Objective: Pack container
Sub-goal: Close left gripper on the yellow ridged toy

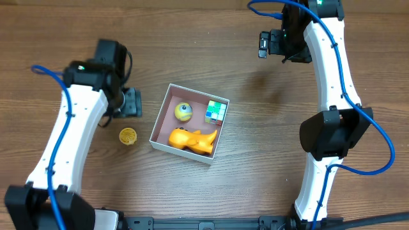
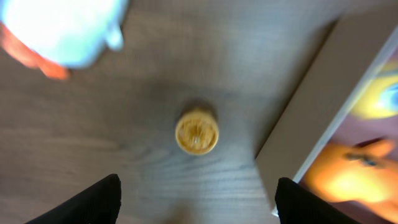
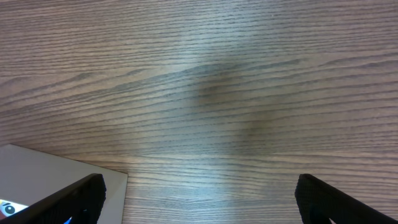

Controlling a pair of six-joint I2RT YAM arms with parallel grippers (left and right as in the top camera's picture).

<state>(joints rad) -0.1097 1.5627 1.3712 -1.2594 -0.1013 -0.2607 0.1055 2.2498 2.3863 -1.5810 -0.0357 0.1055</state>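
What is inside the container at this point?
Three toys: a yellow ball with an eye, a green-and-white cube and an orange animal figure. The floor of the container beneath them is covered.

The container [image 1: 160, 116] holds a yellow ball [image 1: 183, 111], a green-and-white cube [image 1: 216, 111] and an orange toy [image 1: 192, 139]. A small yellow round piece [image 1: 128, 135] lies on the table [image 1: 255, 160] beside it, near the left tool [image 1: 132, 102].

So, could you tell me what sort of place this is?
Likely a robotics lab workbench: the left arm and right arm trailing blue cables, a wood-grain table, and a container of toys.
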